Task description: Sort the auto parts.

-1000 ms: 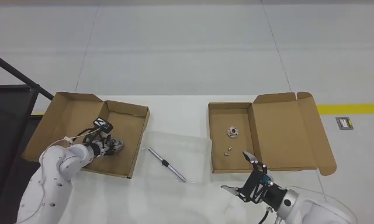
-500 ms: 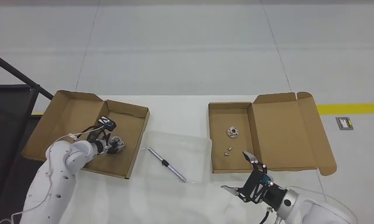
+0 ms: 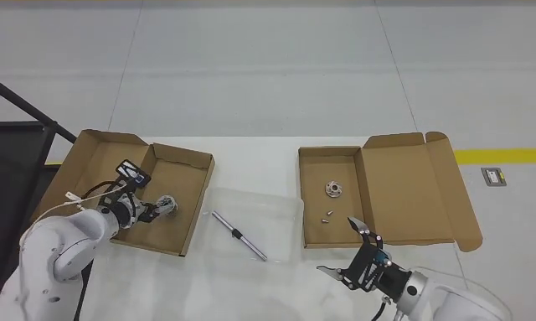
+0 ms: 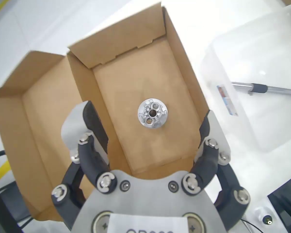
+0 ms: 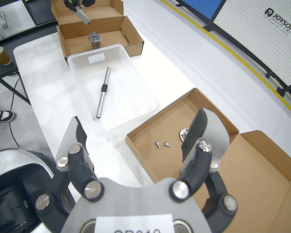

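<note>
rod [image 3: 239, 235] lies in clear tray [image 3: 285, 205], long axis far-left to near-right; hub [image 4: 152, 116] upright in left box [image 3: 188, 174]; left gripper [image 4: 148, 112], right gripper [image 5: 138, 132] jaws apart.

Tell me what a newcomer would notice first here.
The left gripper hangs open above the left cardboard box, where a round metal hub stands alone. A long metal rod lies by itself in the clear tray between the two boxes. The right gripper, also open, sits near the right cardboard box, which holds a small flange and two screws.
</note>
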You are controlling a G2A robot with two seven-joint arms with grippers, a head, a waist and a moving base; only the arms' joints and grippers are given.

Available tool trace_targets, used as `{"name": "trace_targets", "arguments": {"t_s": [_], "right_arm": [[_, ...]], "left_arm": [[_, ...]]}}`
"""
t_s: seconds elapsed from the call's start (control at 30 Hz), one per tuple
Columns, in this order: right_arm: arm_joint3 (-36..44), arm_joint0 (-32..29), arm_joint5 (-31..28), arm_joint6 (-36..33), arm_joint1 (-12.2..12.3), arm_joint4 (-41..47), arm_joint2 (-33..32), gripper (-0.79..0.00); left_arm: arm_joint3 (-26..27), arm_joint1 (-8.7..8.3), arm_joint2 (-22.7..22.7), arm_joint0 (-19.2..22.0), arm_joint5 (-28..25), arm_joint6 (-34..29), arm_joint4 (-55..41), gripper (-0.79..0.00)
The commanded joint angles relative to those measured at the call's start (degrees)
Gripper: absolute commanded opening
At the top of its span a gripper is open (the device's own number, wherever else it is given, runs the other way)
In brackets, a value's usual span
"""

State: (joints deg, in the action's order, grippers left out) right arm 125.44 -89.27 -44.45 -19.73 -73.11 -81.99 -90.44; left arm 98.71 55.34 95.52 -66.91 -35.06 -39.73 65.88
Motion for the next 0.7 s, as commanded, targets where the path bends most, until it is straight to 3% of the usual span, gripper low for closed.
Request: {"name": "trace_targets", "arguments": {"t_s": [0.0,0.2,0.57,0.67], "right_arm": [[0.0,0.0,0.0,0.0,0.0,0.0,0.0,0.0],[0.0,0.0,0.0,0.0,0.0,0.0,0.0,0.0],[0.0,0.0,0.0,0.0,0.0,0.0,0.0,0.0],[0.0,0.0,0.0,0.0,0.0,0.0,0.0,0.0]], "left_arm": [[5.7,-0.35,2.9,-3.6,-2.3,2.7,0.5,0.0],[14.6,-0.87,4.7,-6.7,-7.4,8.2,2.4,0.0],[14.9,-0.84,4.5,-6.9,-7.3,8.7,2.0,0.0],[14.6,-1.07,0.5,-5.5,-12.8,10.1,5.1,0.0]]}}
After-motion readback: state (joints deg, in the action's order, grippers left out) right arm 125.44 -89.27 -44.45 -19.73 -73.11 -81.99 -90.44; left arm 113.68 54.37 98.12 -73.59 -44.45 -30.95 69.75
